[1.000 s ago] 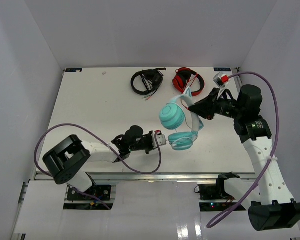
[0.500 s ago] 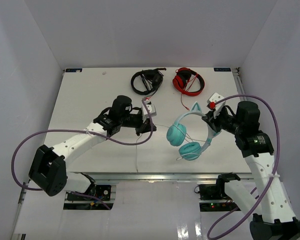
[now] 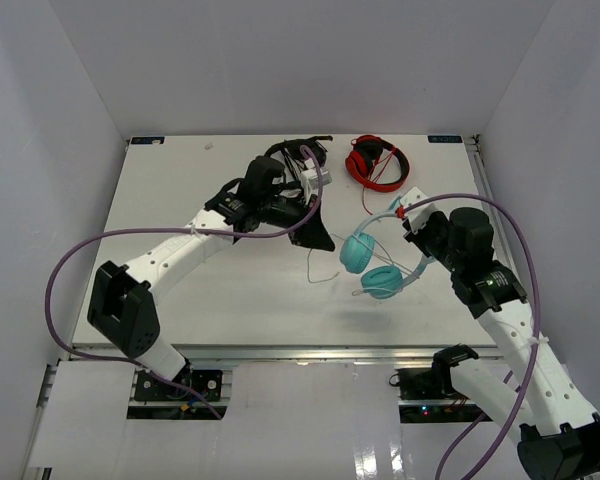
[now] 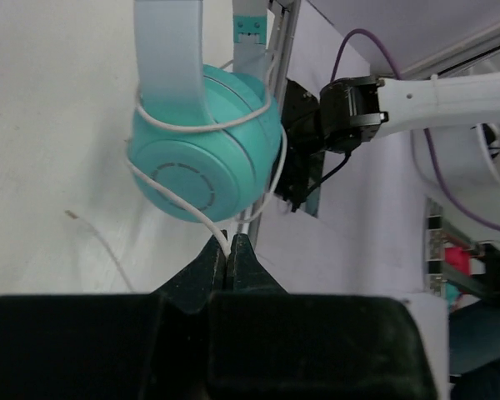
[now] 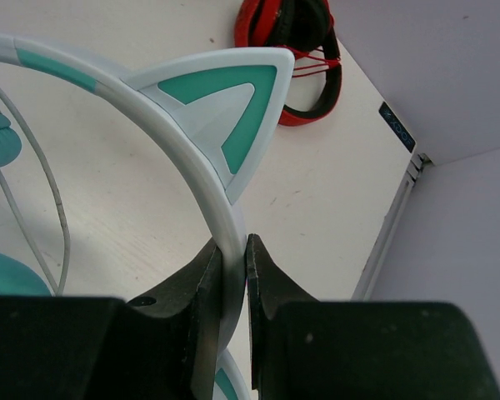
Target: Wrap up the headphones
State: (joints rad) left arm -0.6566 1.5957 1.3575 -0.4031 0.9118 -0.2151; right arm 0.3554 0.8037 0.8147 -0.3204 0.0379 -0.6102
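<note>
top external: teal headphones are hung over the worktop, judged light | left wrist: left fingers are pinched on the limp white cable, judged slip-prone | right wrist: right fingers are clamped on the stiff headband, judged the surest hold

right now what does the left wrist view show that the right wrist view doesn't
Only the left wrist view: the left gripper pinched shut on the white cable, which loops around a teal earcup, with the right arm behind.
Only the right wrist view: the right gripper clamped on the headband beside a cat-ear point, and the red headphones farther back.
Both: the teal headphones, their headband, a stretch of cable, and the table.
</note>
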